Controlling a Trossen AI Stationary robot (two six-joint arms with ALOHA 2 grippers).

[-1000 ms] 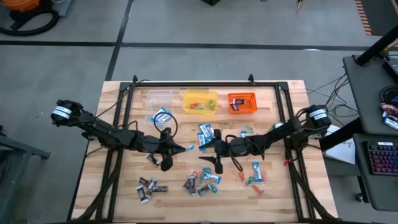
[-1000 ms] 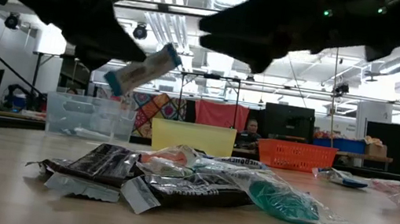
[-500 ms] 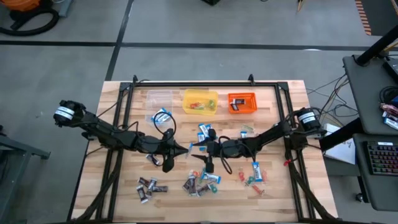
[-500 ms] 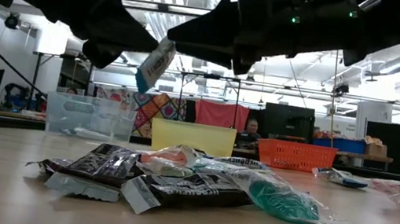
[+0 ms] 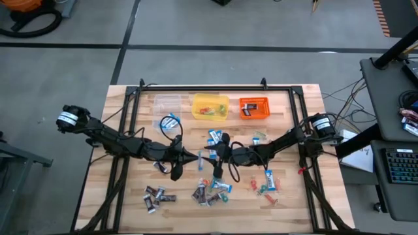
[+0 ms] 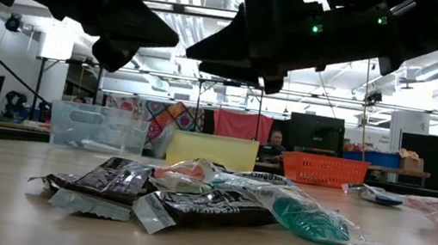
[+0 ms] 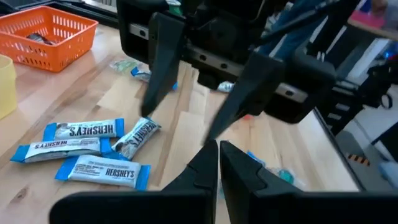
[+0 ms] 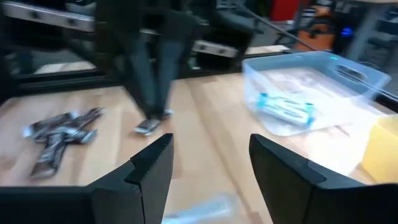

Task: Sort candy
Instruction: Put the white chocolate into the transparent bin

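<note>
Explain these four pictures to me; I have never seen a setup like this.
Two dark robot arms work at a wooden table. One picture looks straight down, one looks level across the tabletop, and two come from cameras on the arms' wrists. Wrapped candy lies scattered: blue-and-white bars, dark brown ones, small colourful ones. Along one edge stand a clear tub, a yellow tub and an orange tub. The left tool is shut, the right tool open, facing it mid-table. Whether a sweet is held, I cannot tell.
</note>
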